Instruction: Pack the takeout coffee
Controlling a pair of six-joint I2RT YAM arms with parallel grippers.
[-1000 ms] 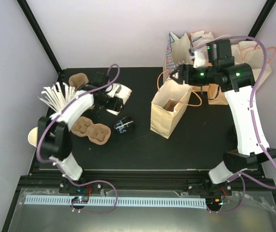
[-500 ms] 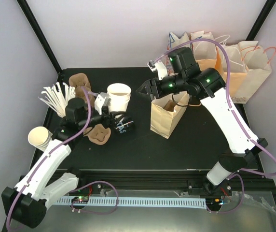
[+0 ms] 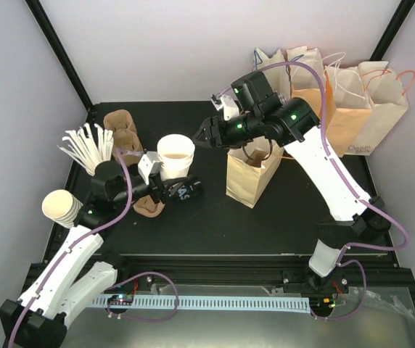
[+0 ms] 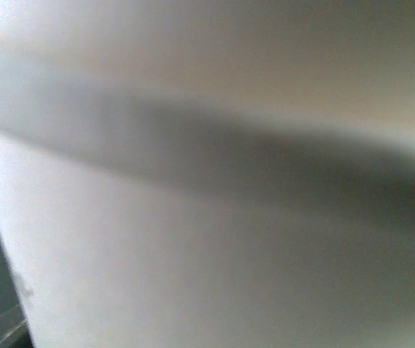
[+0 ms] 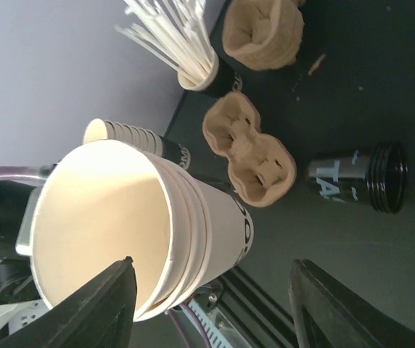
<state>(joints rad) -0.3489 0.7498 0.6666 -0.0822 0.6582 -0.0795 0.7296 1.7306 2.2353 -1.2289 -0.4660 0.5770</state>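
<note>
The left tool [image 3: 161,183] is pinching the lower part of the white cup [image 3: 176,154] and holding it up over the left half of the tabletop [image 3: 215,217], with the open mouth facing up. In the left wrist view the cup's pale wall is filling almost the whole picture as a blur. In the right wrist view the cup is showing bold black lettering on its side, a bare cream inside with no lid, and several nested rims.

The right tool [image 3: 202,134] is hovering just beside the cup's rim on the far right side. Its fingers [image 5: 113,304] are standing spread with nothing between them, and one is overlapping the rim in the wrist view; I cannot tell whether it is touching.

A black cup [image 3: 187,190] with pale lettering is lying on its side just below the held cup, next to a brown cup carrier [image 3: 149,204]. A second carrier [image 3: 120,123] is sitting near the far left corner, by a bundle of white straws [image 3: 85,145]. A stack of cream cups [image 3: 60,206] is standing at the left edge. An open brown bag [image 3: 253,168] is standing upright to the right of the white cup, well apart from it, and more paper bags [image 3: 342,101] are lining the far right.
</note>
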